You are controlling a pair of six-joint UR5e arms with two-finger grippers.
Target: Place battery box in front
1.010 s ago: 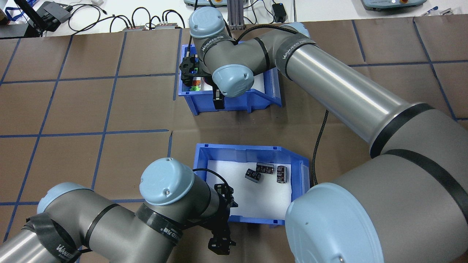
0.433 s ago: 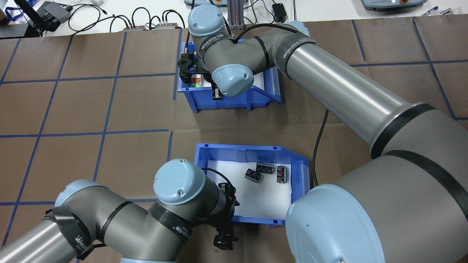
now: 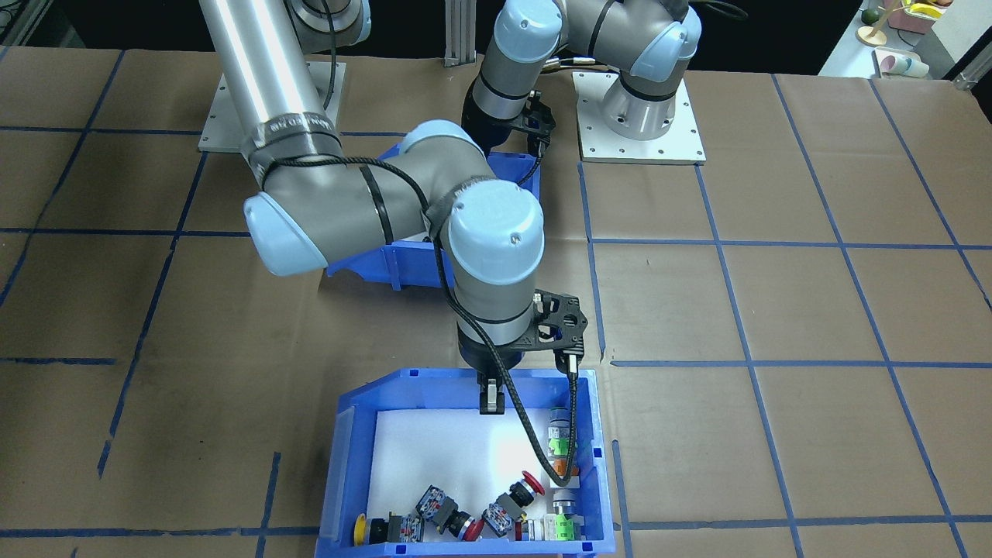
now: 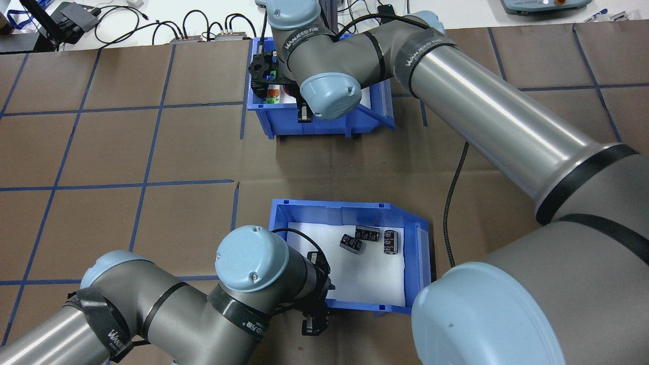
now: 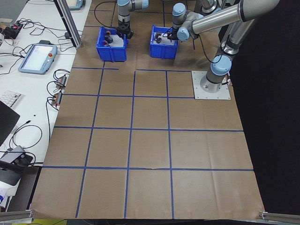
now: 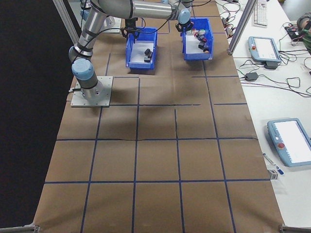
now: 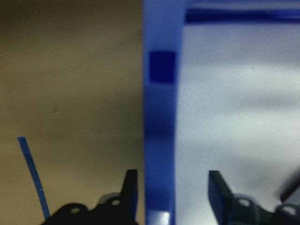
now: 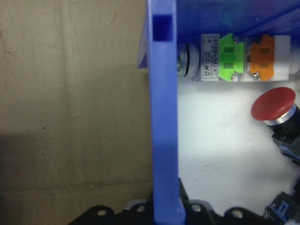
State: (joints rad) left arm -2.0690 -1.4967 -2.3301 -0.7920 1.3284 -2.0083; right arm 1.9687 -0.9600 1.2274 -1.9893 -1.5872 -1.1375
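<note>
The battery box point(image 4: 329, 208) is a blue bin with a white liner and three dark cylinders point(image 4: 367, 238), near the robot's side of the table; in the front-facing view a corner of the battery box point(image 3: 387, 263) shows behind the right arm. My left gripper point(image 4: 314, 324) point(image 7: 171, 197) is open, its fingers astride the box's near wall without touching it. My right gripper point(image 4: 304, 114) point(image 3: 490, 401) point(image 8: 164, 211) is shut on the wall of the other blue bin point(image 4: 324, 126) point(image 3: 341, 465), which holds coloured push-button switches point(image 3: 480, 515).
Cables and small devices point(image 4: 203, 28) lie on the white bench beyond the table's far edge, just past the switch bin. A black cable point(image 4: 451, 203) hangs from the right arm beside the battery box. Brown mat with blue tape lines point(image 4: 152, 142) extends left.
The right arm has carried the switch bin further away toward the far edge. The left arm has shifted right, bringing its gripper down over the battery box's near wall.
</note>
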